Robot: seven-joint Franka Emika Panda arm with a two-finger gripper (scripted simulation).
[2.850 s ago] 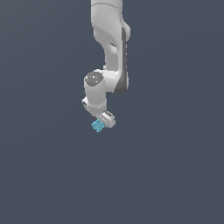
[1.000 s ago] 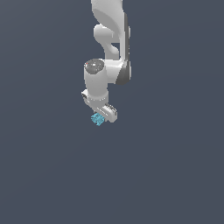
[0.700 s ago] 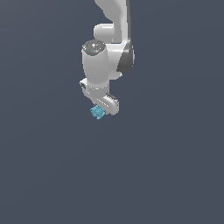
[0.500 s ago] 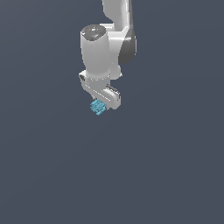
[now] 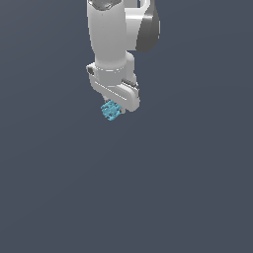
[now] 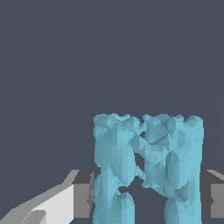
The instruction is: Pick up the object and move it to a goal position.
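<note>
Gripper point(image 5: 114, 109) first: from my seat I read it as clamped on the object point(image 5: 111, 110), with the cyan piece sitting right at its lower tip in the exterior view. On the wrist view the gripper point(image 6: 147, 194) has one dark grey finger pad point(image 6: 84, 194) pressed against one flank of the object point(image 6: 148, 162) and a second pad against the opposite flank, so the jaws stand closed onto it with no gap I can see on either side.

I count one object. It is a light-blue, blocky lump, roughly cube-like, with a faceted, bumpy skin; up close it looks like two lobed columns joined in the middle, with dark hollows between them. It looks matte, with no shine.

I count two fingers, squared-off, grey at the pads and white behind. Above the object in the exterior view is the gripper's white body, boxy and set at a tilt, and above that the arm point(image 5: 111, 34), a smooth white cylinder with a dark grey joint cap on the exterior view's right.

Around the object is only a flat slate-grey backdrop; I cannot see any surface touching it.
</note>
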